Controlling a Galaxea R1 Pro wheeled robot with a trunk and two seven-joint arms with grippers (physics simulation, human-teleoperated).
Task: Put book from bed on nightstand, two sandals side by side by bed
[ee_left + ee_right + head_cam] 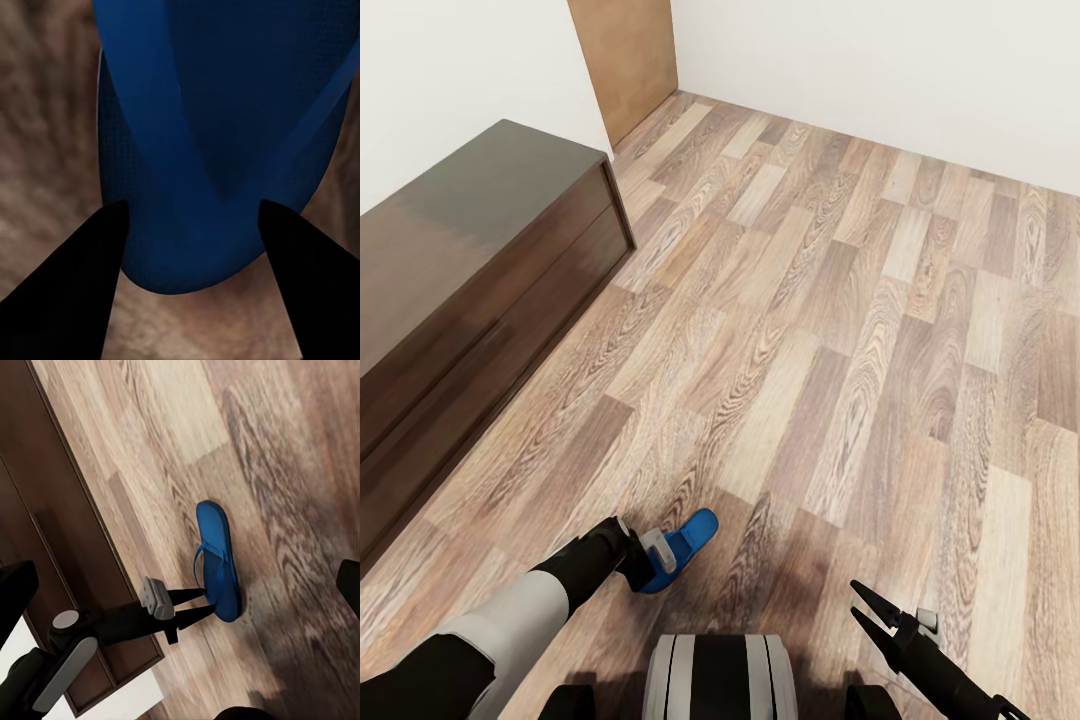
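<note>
While the left gripper (652,566) hangs low over the wood-plank floor (840,330), its two black fingers (71,285) sit either side of one blue sandal (682,544), pinching the rounded end, and the sandal looks lifted just off the planks with a shadow beneath it. From the right wrist view the sandal (217,561) shows its toe strap, lying lengthwise away from the left gripper (201,606). Over on the robot's left stands a long low dark-brown bench (470,290) against the white wall (450,80), close beside the left arm. A wooden door (625,60) sits in the far corner. The right gripper (865,610) hovers low on the right, fingers spread apart, holding nothing.
</note>
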